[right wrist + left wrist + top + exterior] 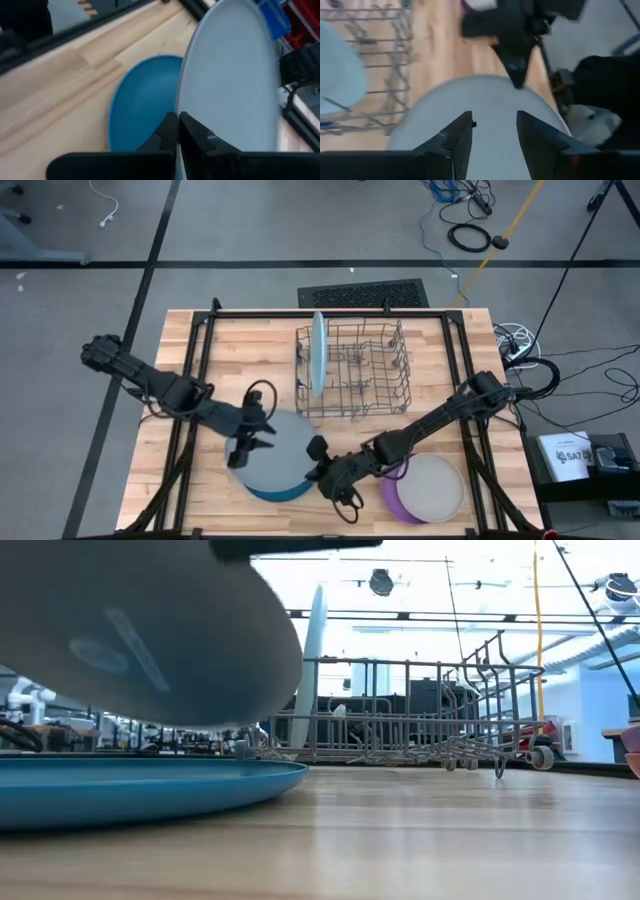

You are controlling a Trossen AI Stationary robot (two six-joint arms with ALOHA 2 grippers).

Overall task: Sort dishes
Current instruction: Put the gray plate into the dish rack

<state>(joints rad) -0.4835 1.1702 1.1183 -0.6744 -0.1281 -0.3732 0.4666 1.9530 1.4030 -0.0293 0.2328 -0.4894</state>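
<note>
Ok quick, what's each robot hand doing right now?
Left gripper: open, over the grey plate, not gripping it.
Right gripper: shut on the grey plate's edge.

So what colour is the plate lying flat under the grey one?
Darker blue plate, clearest in the right wrist view.

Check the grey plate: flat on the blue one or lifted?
Lifted and tilted. The grey plate hangs above the darker blue plate with a gap; the right claw pinches its rim.
</note>
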